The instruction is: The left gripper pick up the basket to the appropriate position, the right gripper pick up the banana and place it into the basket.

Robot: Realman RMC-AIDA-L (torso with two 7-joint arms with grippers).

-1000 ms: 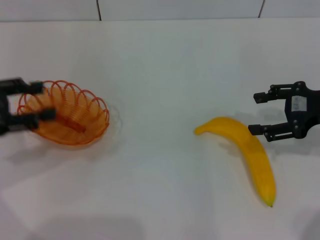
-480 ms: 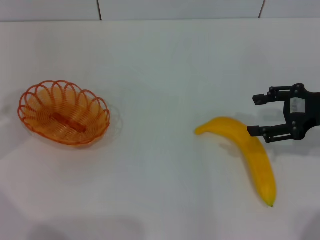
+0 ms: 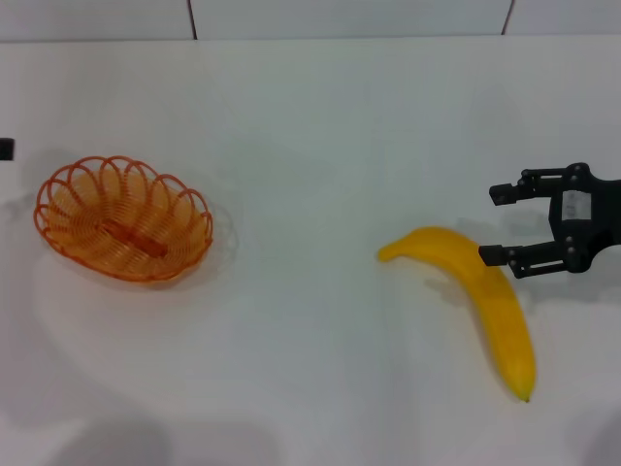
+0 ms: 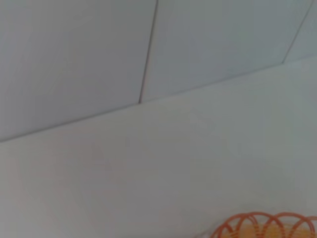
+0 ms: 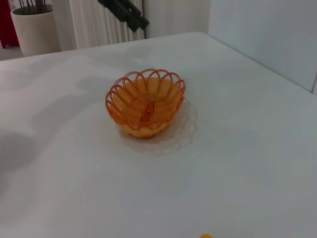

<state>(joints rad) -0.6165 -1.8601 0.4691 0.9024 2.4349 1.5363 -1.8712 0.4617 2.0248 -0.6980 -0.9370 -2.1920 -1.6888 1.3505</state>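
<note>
The orange wire basket (image 3: 123, 231) stands upright on the white table at the left. It also shows in the right wrist view (image 5: 144, 101), and its rim shows in the left wrist view (image 4: 267, 225). Only a black sliver of my left gripper (image 3: 5, 149) shows at the left edge of the head view, apart from the basket. In the right wrist view the left gripper (image 5: 124, 14) is raised beyond the basket. The yellow banana (image 3: 490, 296) lies at the right. My right gripper (image 3: 499, 223) is open beside the banana's far part, with its near finger at the banana's edge.
A wall with tile seams (image 3: 191, 17) runs along the table's far edge. A white plant pot (image 5: 34, 30) stands beyond the table in the right wrist view. White table surface (image 3: 310, 194) lies between the basket and the banana.
My left gripper was around the basket's left rim a second ago; it has drawn off to the left edge. The basket stays on the table. The right gripper has not moved.
</note>
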